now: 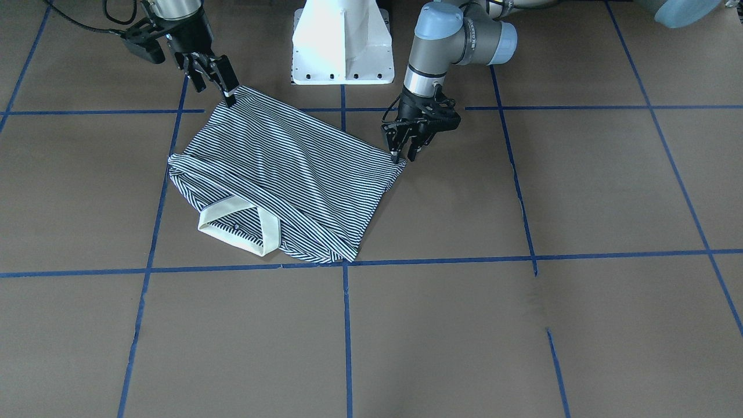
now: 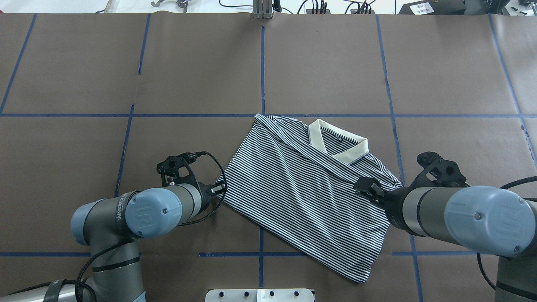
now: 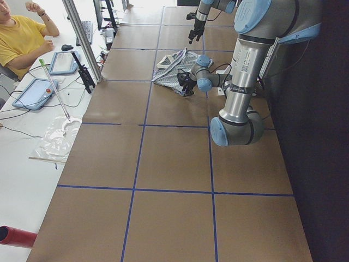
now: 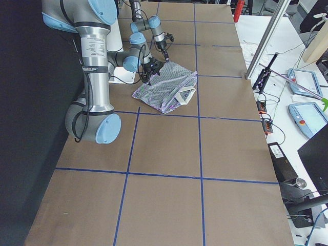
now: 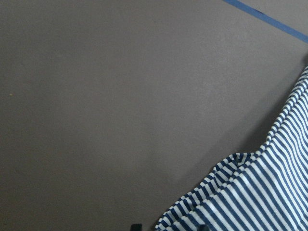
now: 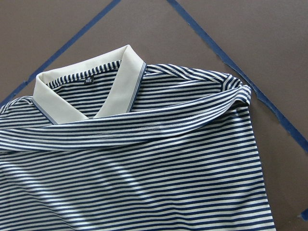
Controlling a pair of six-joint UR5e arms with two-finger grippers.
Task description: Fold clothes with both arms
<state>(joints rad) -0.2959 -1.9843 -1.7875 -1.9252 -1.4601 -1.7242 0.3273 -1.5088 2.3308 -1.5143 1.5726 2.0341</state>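
Striped polo (image 2: 302,197), half-folded, flat, btwn L arm (image 2: 138,212) & R arm (image 2: 444,214)
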